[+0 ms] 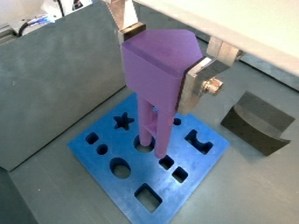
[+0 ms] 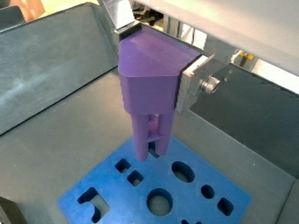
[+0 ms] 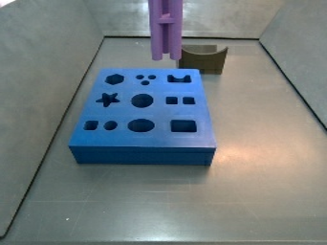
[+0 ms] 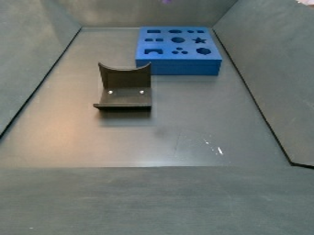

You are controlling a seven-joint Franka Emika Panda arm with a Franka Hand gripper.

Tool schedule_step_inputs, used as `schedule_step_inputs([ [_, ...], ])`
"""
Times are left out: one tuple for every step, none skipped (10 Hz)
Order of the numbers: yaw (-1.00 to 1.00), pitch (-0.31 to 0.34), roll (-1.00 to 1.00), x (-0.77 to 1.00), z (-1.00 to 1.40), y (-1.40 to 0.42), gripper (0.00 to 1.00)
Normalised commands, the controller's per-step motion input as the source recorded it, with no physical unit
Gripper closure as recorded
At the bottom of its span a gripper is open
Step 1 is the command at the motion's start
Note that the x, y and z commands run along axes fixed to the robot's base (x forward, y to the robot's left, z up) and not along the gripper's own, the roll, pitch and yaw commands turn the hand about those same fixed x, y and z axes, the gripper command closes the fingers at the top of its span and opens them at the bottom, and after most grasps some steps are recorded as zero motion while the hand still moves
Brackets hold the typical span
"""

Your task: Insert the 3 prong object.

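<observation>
- Gripper [image 1: 176,74] clamped on the 3 prong object [image 1: 156,83], silver plates pressed against the purple head's sides in both wrist views
- Light-purple piece hanging straight below the gripper, long axis vertical, rods pointing down at the blue block [image 3: 143,107]
- Rod tips directly under the gripper, poised over the block's top face; in a wrist view, seemingly near the large round hole and the pair of square holes
- Judged: insertion not yet done; next move likely a sideways shift above the block, to get tips matching the three-dot hole pattern [image 3: 151,78]
- In a side view, rods [image 3: 166,29] seen descending from the frame's upper edge to just above the block's far edge, gripper itself out of frame
- Contact between tips and block not possible to tell from any view
- In a side view, only block [image 4: 179,50] and olive-brown curved block [image 4: 123,87] visible on the grey floor; gripper and purple piece cropped out
- Wrist views alone showing the grip; side view alone showing the full hole layout, including star [image 3: 107,98] and hexagon
- Curved block well apart from the gripper, off to one side, not involved
</observation>
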Motion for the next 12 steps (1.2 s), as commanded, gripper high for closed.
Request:
schedule_step_inputs([
  [0.00, 0.000, 0.01, 0.00, 0.00, 0.00, 1.00],
  [0.00, 0.000, 0.00, -0.05, 0.00, 0.00, 1.00],
  [-0.57, -0.029, 0.00, -0.21, -0.03, 0.34, 1.00],
  [-0.72, -0.010, 0.01, -0.19, -0.12, 0.25, 1.00],
  [-0.69, -0.009, 0.01, -0.35, -0.17, 0.24, 1.00],
  [-0.66, -0.006, 0.01, -0.36, -0.18, 0.28, 1.00],
  [-0.63, -0.007, 0.01, -0.36, -0.26, 0.32, 1.00],
  [-0.64, -0.004, 0.00, -0.35, -0.27, 0.31, 1.00],
  [-0.67, -0.007, 0.00, -0.35, -0.27, 0.29, 1.00],
  [-0.70, -0.010, 0.00, -0.34, -0.26, 0.27, 1.00],
  [-0.69, -0.010, 0.00, -0.34, -0.27, 0.29, 1.00],
  [-0.69, -0.019, 0.00, -0.34, -0.25, 0.28, 1.00],
])
